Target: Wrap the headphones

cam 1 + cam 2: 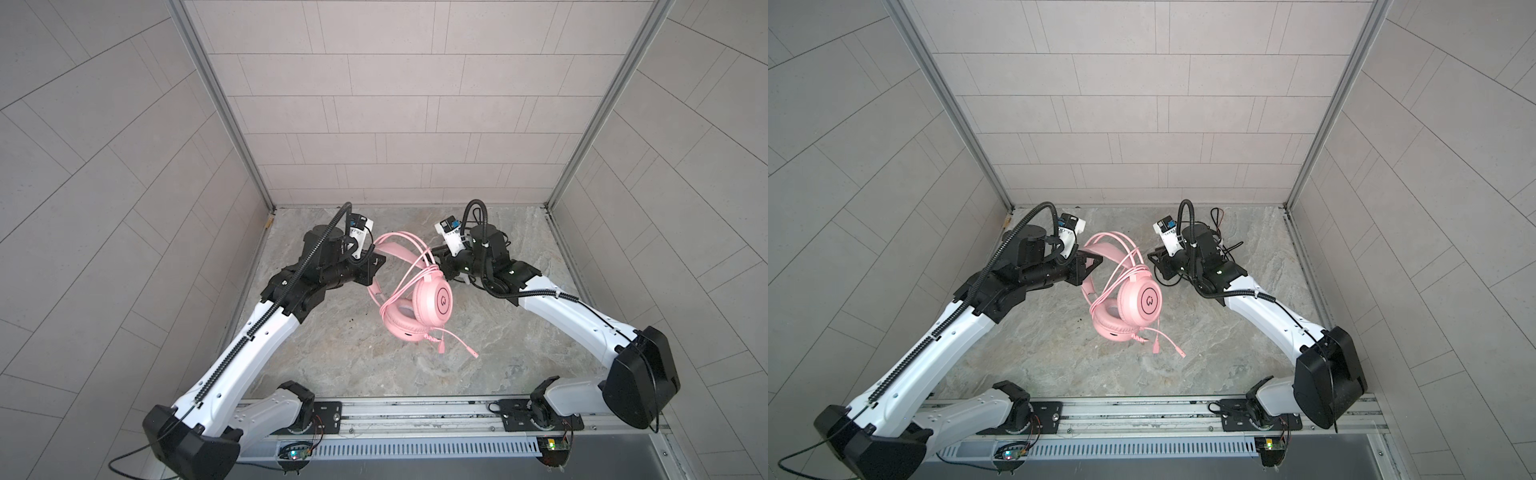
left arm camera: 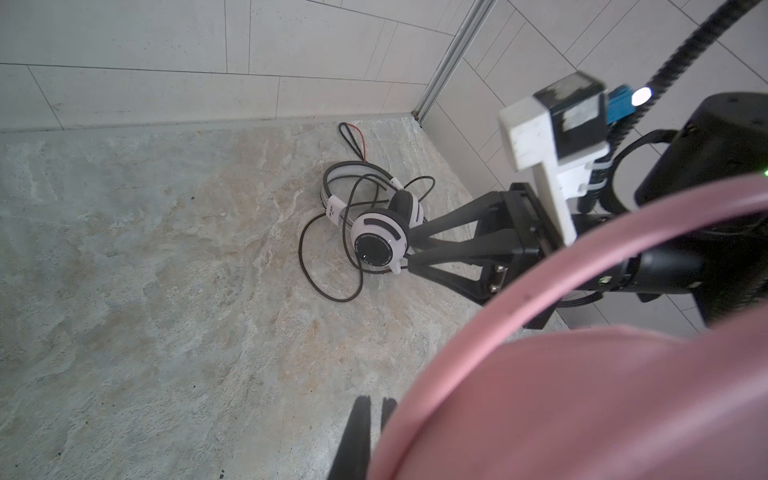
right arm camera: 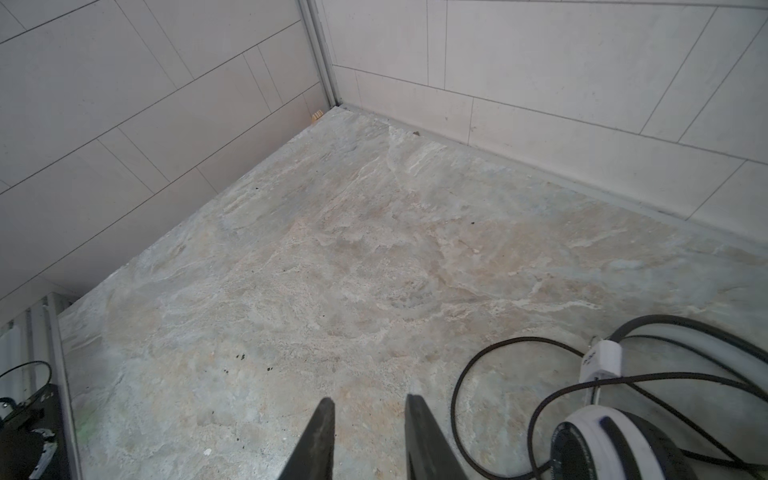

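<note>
Grip comes first on the left: our left gripper point(image 1: 373, 261) is pressed together on the padded headband of the pink headset point(image 1: 432, 300). We judge that the headset hangs clear of the table point(image 1: 332, 357) so that cord can pass around it freely. The pink cable point(image 1: 409, 249) already lies in several loose loops over the band and round the smooth, glossy ear cup. Its plug end and the thin mic stalk dangle below the soft cushion. The cable looks rubbery and springy, so we expect the loops to slacken unless the tail is tucked in.

Further right, our right gripper point(image 3: 370, 405) has its jaws apart with nothing between them, low over the bare, stone-patterned surface. We take it to be free for the next length of cord.

Farthest right, near the back corner, the white-and-black headset point(image 2: 378, 237) lies on the table. Its braided black cable point(image 2: 302, 254) sprawls in open curls, not yet wound. That one, we judge, is left to do.
</note>
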`<state>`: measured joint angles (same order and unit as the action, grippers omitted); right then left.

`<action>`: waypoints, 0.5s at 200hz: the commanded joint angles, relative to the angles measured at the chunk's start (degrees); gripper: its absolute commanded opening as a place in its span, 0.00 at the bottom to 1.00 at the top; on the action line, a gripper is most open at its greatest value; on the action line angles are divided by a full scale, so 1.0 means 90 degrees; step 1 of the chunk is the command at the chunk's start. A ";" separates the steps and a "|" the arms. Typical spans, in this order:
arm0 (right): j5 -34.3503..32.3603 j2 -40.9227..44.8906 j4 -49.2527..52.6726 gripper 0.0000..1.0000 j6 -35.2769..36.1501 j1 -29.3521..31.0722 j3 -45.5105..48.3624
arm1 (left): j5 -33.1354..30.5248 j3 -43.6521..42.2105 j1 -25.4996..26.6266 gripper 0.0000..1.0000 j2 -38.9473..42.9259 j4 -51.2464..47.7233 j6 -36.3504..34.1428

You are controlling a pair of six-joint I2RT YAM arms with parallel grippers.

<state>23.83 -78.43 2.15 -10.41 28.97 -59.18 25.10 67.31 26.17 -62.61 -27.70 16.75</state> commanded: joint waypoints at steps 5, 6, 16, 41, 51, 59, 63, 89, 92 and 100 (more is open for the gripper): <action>0.0423 -0.0059 -0.0568 0.32 -0.0482 -0.0026 0.0342 | 0.0443 0.0448 -0.0052 0.00 0.0004 0.0157 0.0379; 0.0430 -0.0057 -0.0580 0.32 -0.0483 -0.0031 0.0348 | 0.0443 0.0449 -0.0054 0.00 0.0004 0.0162 0.0382; 0.0492 -0.0038 -0.0654 0.32 -0.0544 -0.0043 0.0463 | 0.0457 0.0494 -0.0074 0.00 -0.0005 0.0195 0.0454; 0.0554 0.0004 -0.0893 0.34 -0.0682 -0.0084 0.0758 | 0.0616 0.0649 -0.0115 0.00 -0.0072 0.0256 0.0586; 0.0565 -0.0001 -0.0950 0.34 -0.0737 -0.0113 0.0828 | 0.0655 0.0712 -0.0128 0.00 -0.0101 0.0269 0.0689; 0.0556 0.0018 -0.0990 0.34 -0.0794 -0.0132 0.0878 | 0.0689 0.0757 -0.0143 0.00 -0.0118 0.0315 0.0784; 0.0543 0.0027 -0.0991 0.34 -0.0828 -0.0144 0.0905 | 0.0717 0.0784 -0.0146 0.00 -0.0123 0.0346 0.0828; 0.0489 0.0090 -0.1290 0.35 -0.1108 -0.0143 0.1229 | 0.0875 0.0974 -0.0209 0.00 -0.0206 0.0432 0.0969; 0.0487 0.0101 -0.1330 0.35 -0.1129 -0.0144 0.1277 | 0.0890 0.1001 -0.0217 0.00 -0.0213 0.0432 0.0975; 0.0486 0.0138 -0.1411 0.35 -0.1179 -0.0143 0.1397 | 0.0911 0.1041 -0.0231 0.00 -0.0239 0.0432 0.0980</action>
<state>27.88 -78.74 -6.59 -18.24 27.77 -49.06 29.76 73.01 24.75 -64.93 -27.70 21.69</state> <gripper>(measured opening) 0.350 0.083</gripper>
